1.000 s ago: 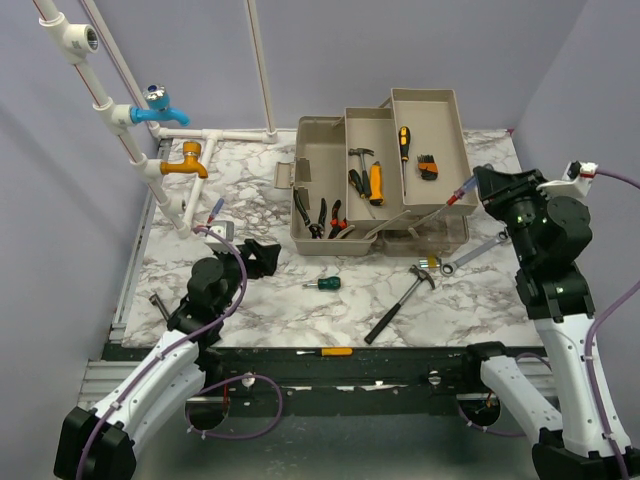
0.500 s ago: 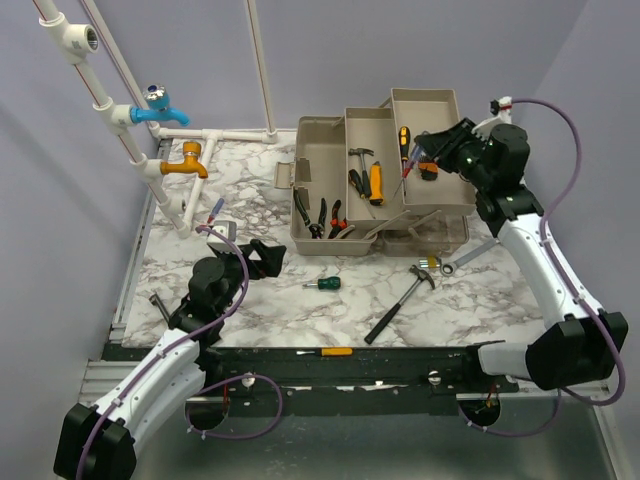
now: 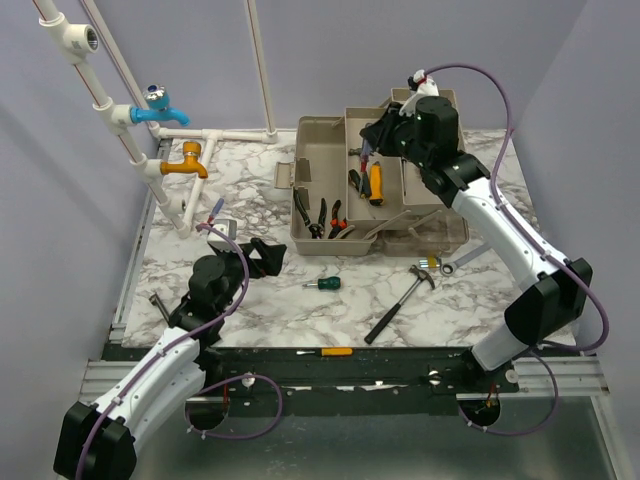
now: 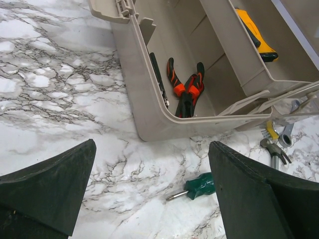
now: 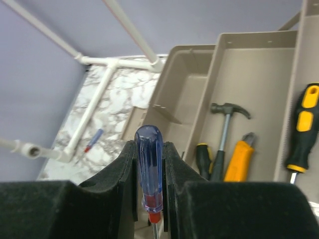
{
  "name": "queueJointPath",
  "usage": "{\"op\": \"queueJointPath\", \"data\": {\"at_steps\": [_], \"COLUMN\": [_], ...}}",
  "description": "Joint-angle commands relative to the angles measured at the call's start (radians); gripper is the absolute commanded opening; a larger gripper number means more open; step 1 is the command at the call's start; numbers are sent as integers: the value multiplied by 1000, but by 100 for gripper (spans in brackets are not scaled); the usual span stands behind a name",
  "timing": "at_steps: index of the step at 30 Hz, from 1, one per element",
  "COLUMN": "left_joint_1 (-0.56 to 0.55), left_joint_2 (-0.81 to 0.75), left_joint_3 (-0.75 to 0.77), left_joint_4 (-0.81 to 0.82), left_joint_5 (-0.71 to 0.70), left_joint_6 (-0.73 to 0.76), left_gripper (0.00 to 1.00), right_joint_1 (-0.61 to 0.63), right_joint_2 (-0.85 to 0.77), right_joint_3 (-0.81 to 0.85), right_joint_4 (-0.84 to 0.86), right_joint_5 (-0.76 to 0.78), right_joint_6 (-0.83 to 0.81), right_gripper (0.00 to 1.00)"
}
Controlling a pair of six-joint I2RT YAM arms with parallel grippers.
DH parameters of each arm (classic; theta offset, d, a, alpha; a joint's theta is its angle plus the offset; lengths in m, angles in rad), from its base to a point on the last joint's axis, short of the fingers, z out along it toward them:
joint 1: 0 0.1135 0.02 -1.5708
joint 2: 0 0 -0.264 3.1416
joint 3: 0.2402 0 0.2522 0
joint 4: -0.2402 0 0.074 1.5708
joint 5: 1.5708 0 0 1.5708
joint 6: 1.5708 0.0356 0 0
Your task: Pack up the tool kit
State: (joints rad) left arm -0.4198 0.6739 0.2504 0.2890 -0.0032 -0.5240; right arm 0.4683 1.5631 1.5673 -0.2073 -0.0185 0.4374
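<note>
1. A yellow-handled screwdriver (image 3: 330,351) lay on the black rail along the table's near edge.
2. The left gripper (image 3: 265,257) hovered low over the white marble-patterned table (image 3: 180,260) near its left edge. Its jaws were spread fully wide and held nothing. The wrist view showed its black fingers (image 4: 50,189) far apart with bare tabletop between them.
3. Toward the middle of the table lay a short green-handled screwdriver (image 3: 325,283), close to that gripper. To its right lay a dark-handled claw hammer (image 3: 398,305). Beyond that, a steel spanner (image 3: 468,255) lay close to the box's near right corner.
4. The large beige-grey plastic toolbox (image 3: 308,243) stood open against the table's far edge, right of centre, with its trays folded out in steps. Red-and-black pliers (image 3: 335,214) lay in its bottom compartment.
5. The right gripper (image 3: 372,148) hung above the toolbox's middle tray. Its jaws were clamped on the clear blue handle of a slim screwdriver (image 5: 148,164), whose butt end stood out past the fingertips. Under it in that tray lay a small hammer (image 5: 227,127) and an orange-handled tool (image 5: 239,159).
6. At the far left corner rose white pipes (image 3: 135,150) carrying a blue tap (image 3: 160,108) and an orange tap (image 3: 187,160).
</note>
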Motion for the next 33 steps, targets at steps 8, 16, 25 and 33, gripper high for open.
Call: {"op": "queueJointPath", "data": {"at_steps": [8, 16, 25, 33], "left_joint_1": [3, 4, 3, 3], "left_joint_2": [2, 27, 77, 163], "left_joint_3": [25, 30, 45, 96], "left_joint_4": [2, 13, 29, -15], "left_joint_5": [12, 12, 31, 24], "left_joint_6": [1, 4, 10, 10], "left_gripper": [98, 98, 98, 98], "right_joint_1": [1, 18, 21, 17], "right_joint_2": [238, 376, 247, 33], "right_joint_3": [300, 433, 366, 235], "right_joint_4": [-293, -392, -335, -307], "right_joint_5": [273, 394, 351, 512], "right_joint_6": [-213, -258, -247, -232], "right_gripper": [1, 59, 75, 73]}}
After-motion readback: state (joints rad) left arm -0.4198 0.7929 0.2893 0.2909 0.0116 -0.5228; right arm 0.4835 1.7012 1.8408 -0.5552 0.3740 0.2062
